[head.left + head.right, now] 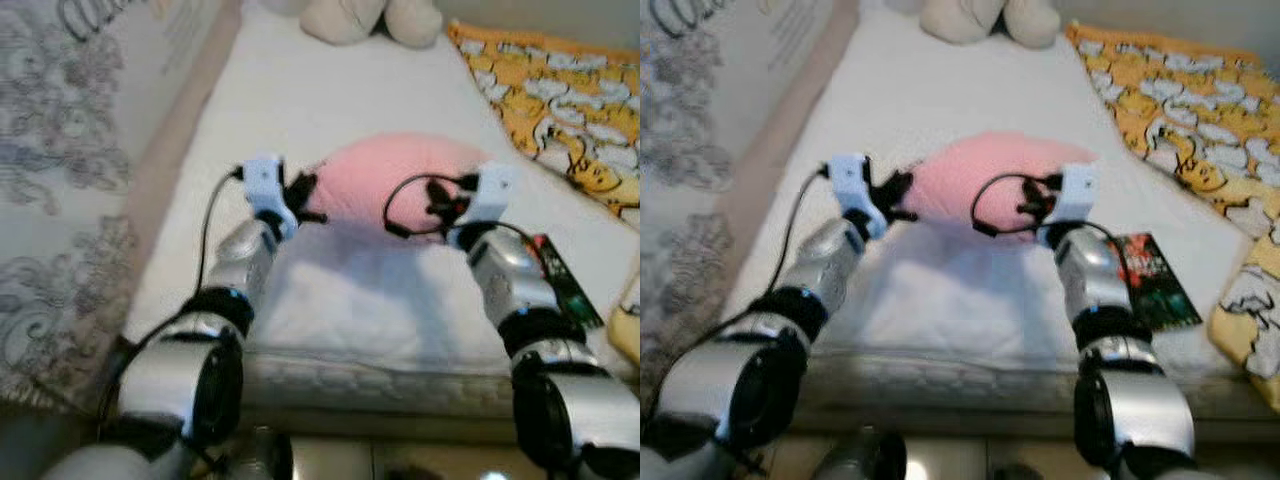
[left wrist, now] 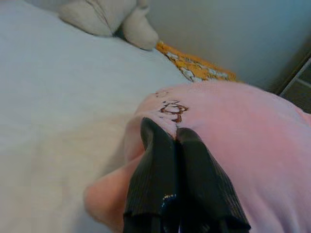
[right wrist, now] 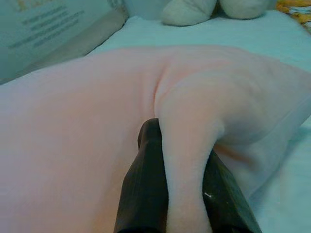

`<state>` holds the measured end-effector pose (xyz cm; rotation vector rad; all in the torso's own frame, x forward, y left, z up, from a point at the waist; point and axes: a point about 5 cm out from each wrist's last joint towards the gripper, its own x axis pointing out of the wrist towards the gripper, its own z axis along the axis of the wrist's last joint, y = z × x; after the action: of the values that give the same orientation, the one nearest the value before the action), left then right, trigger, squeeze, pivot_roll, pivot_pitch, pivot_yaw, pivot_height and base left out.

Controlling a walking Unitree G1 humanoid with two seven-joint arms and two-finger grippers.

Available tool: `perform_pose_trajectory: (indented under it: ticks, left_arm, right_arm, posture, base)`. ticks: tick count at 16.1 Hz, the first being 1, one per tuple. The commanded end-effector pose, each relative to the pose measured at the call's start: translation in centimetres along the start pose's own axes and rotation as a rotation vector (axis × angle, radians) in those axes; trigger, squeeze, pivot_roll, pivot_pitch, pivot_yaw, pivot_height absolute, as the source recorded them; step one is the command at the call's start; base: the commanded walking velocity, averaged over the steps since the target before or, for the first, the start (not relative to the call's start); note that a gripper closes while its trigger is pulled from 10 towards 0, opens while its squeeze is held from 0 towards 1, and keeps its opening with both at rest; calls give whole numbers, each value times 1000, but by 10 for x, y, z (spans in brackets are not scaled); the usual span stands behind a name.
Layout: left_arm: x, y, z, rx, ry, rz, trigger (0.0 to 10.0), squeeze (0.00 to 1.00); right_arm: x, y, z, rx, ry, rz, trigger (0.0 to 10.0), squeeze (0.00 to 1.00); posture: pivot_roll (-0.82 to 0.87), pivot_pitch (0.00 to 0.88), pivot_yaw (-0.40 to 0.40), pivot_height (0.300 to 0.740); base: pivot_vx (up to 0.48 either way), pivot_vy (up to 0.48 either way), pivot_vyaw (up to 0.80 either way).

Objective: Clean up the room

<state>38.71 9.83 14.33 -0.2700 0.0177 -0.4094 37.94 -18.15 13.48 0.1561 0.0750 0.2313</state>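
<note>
In the left eye view we see a pink pillow [image 1: 400, 180] held up in the middle of the frame above a white bed [image 1: 300, 90], with both our silver arms reaching up to it from the bottom edge. The left gripper [image 1: 305, 200] sits at the pillow's left end and the right gripper [image 1: 440, 208] at its lower right side. A cream plush toy [image 1: 365, 18] rests at the top centre, a yellow patterned blanket [image 1: 560, 100] fills the upper right, and a dark booklet [image 1: 565, 280] lies at the right, beside our right forearm.

The right eye view shows the same layout, the pillow a little right of centre and the booklet plainer at the lower right.

In the left wrist view, the left gripper's black fingers [image 2: 155, 179] are pressed together at the bottom centre, their tips against the pillow's edge near a small brown embroidered mark [image 2: 170, 108]. Some fabric is caught between them.

In the right wrist view, the right gripper's fingers [image 3: 146, 194] are closed around a fold of pink fabric that bulges up between them at the bottom centre.

We judge the pillow to be light, soft and floppy, with a plush cover that gives under a pinch. It should sag between two holds, so gripping a thick fold at each opposite end seems the safest way to lift it.
</note>
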Motion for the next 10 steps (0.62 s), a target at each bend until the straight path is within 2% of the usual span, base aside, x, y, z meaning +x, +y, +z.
perform_pose_trajectory:
  ticks: [1,5,7,10]
  left_arm:
    - [7,-6,16,18,-65,-15,0,0]
    - [7,-8,15,30,-61,-17,0,0]
    - [10,-12,16,56,-43,-9,0,0]
    - [15,-23,17,76,-42,-28,0,0]
  right_arm:
    - [2,-6,15,-44,-53,-7,0,271]
    - [3,-5,17,-54,-56,0,0,294]
    - [3,-7,15,-63,-39,-5,0,235]
    - [3,-13,17,-118,-9,-8,0,247]
  posture:
    - [-5,0,-40,740]
    - [-1,0,-43,740]
    - [5,0,-49,740]
    - [7,0,-50,740]
  base:
    - [0,446,494]
    - [0,442,491]
    - [386,0,0]
    - [0,0,0]
